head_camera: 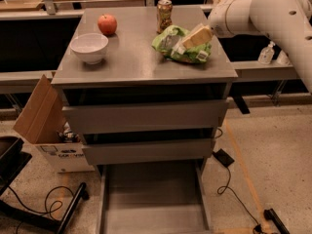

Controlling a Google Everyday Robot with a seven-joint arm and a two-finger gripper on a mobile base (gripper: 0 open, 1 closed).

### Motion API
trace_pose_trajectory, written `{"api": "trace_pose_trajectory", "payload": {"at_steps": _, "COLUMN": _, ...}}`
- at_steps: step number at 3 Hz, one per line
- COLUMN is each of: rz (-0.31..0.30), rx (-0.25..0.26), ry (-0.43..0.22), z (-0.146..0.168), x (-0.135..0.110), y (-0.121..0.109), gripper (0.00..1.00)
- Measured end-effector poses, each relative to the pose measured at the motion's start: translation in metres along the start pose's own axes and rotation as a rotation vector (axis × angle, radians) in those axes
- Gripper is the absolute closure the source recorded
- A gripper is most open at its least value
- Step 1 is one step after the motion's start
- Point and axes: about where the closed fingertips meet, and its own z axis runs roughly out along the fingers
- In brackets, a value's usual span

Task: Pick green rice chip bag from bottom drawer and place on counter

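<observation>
The green rice chip bag (171,39), crumpled light-green foil with white patches, lies on the counter (136,57) at its right side, just in front of a can. My gripper (196,37) reaches in from the right on the white arm and hovers just above the bag. The bottom drawer (153,199) is pulled out at the foot of the cabinet, and its tray shows nothing inside.
On the counter stand a white bowl (89,47) at the left, a red apple (107,24) behind it and a can (164,14) at the back. A cardboard box (41,115) stands left of the cabinet. Cables (229,179) lie on the floor.
</observation>
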Motion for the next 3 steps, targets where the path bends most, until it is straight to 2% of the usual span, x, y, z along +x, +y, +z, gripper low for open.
{"api": "trace_pose_trajectory", "payload": {"at_steps": 1, "rz": 0.000, "rx": 0.000, "ry": 0.000, "z": 0.000, "x": 0.000, "y": 0.000, "gripper": 0.00}}
{"api": "trace_pose_trajectory", "payload": {"at_steps": 2, "rz": -0.044, "rx": 0.049, "ry": 0.042, "z": -0.007, "x": -0.008, "y": -0.010, "gripper": 0.00}}
{"api": "trace_pose_trajectory", "payload": {"at_steps": 3, "rz": -0.132, "rx": 0.149, "ry": 0.162, "z": -0.029, "x": -0.023, "y": -0.028, "gripper": 0.00}}
